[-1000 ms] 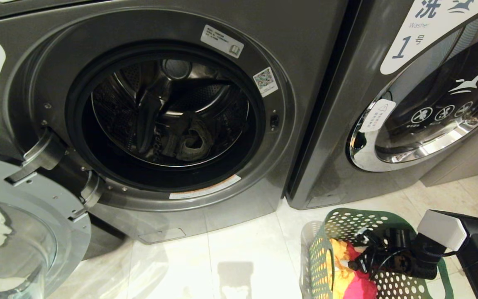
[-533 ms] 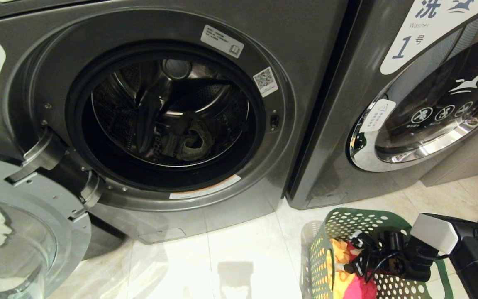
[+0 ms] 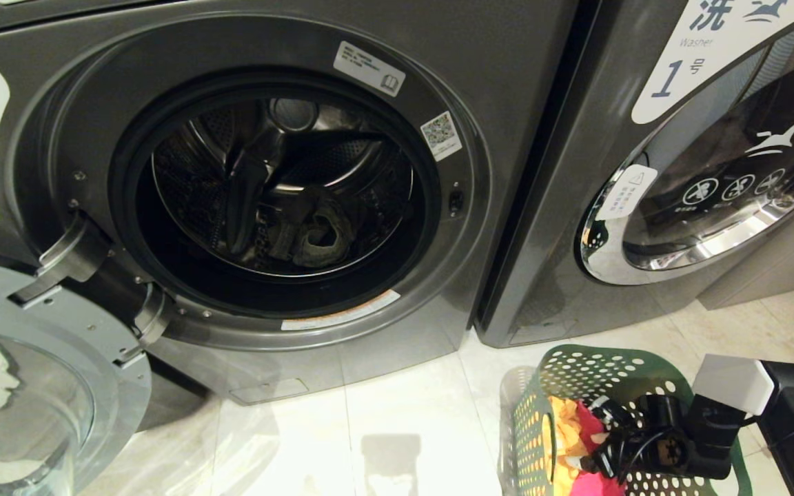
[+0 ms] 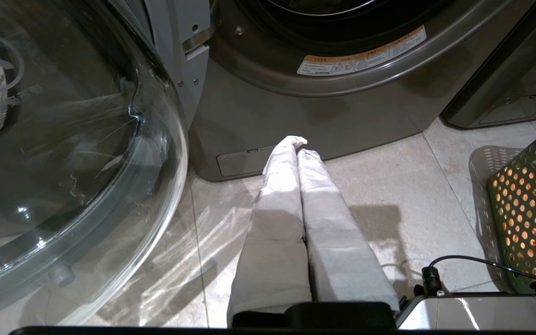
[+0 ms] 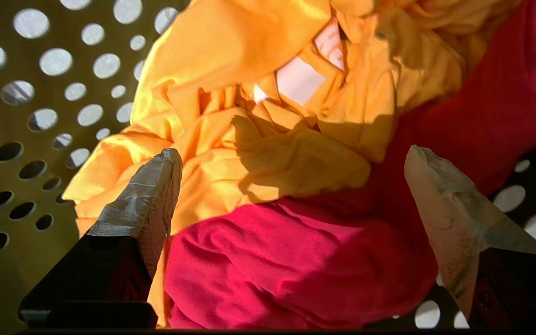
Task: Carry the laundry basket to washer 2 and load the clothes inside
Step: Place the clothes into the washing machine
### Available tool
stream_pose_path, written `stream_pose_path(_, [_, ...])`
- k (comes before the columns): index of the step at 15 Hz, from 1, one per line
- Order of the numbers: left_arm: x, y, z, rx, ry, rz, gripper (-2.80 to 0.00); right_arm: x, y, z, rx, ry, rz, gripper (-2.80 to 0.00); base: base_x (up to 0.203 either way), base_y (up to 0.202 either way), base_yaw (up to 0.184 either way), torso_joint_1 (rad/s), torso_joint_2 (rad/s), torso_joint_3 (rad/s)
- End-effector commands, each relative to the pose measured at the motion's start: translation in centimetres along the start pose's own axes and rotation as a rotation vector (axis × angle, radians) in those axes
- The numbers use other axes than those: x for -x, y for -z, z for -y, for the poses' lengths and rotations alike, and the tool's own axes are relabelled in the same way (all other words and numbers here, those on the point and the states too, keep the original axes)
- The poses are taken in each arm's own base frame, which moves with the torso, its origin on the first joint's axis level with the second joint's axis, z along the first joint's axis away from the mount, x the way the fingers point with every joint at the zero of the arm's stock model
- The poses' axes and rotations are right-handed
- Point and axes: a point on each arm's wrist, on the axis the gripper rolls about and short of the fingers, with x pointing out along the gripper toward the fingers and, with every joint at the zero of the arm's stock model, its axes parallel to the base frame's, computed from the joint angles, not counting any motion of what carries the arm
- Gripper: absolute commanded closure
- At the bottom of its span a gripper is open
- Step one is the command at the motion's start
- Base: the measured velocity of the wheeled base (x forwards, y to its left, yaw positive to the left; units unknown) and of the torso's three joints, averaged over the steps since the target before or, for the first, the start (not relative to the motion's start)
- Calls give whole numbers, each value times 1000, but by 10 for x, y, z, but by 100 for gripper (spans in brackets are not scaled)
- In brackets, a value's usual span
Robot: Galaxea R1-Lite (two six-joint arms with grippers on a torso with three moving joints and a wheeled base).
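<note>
Down inside the laundry basket [image 3: 579,365], cut off at the frame edge, the right gripper [image 5: 291,160] spreads its fingers above the clothes [image 5: 268,139]; the left gripper [image 4: 298,142] stays closed, empty, by the floor.

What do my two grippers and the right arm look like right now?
The right gripper has two tapered fingers wrapped in pale tape on black bases. The right arm is black with a white housing and looped black cables. The left gripper has long, white-wrapped fingers.
</note>
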Motion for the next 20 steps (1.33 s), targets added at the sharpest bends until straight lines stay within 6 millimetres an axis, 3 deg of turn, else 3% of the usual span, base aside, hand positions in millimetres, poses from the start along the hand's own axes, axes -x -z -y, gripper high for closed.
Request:
stream_pose_path(1, [0,0,0,0,0,0,0,6,7,6,-1,23,-7,-280,0,0,0,0,0,0])
stream_pose_path(5, [0,0,0,0,0,0,0,12,20,13,-36,39,-21,-280,0,0,0,0,0,0])
stream_pose_path(12, [0,0,0,0,0,0,0,2,43,5,31,-1,-57,-280,0,0,0,0,0,0])
stream_pose_path(20, [0,0,0,0,0,0,0,-11,56,6,63,26,-97,-280,0,0,0,0,0,0])
